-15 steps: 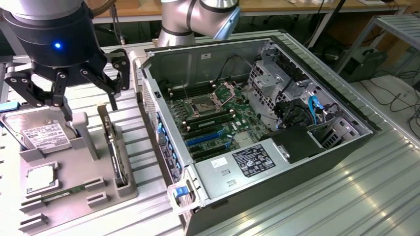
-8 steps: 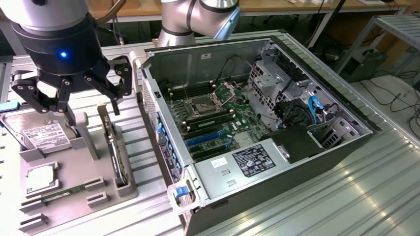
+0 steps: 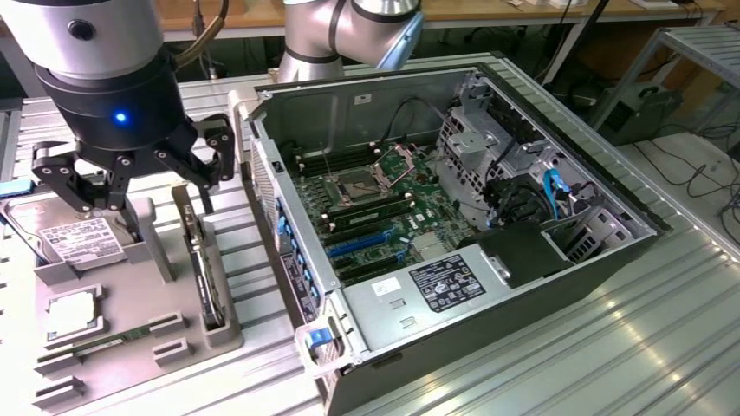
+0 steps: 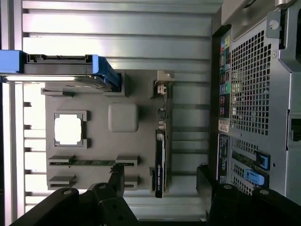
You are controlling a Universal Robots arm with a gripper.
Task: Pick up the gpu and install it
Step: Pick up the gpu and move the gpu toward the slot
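While the gpu [image 3: 206,270] stands on edge in a slot of the tray [image 3: 139,351], along the tray's side nearest the case [image 3: 521,334], the gripper [image 3: 141,199] hangs above the tray with its fingers spread wide, pinching nothing (from the wrist, the card lies between them). Also on the tray are a hard drive [image 3: 72,236], a cpu [image 3: 72,314] and a memory stick [image 3: 116,334].

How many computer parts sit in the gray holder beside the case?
4: a hard drive at one end, a square processor chip next to it, a green memory stick, and the black graphics card on edge nearest the case. The pincer may hide others.
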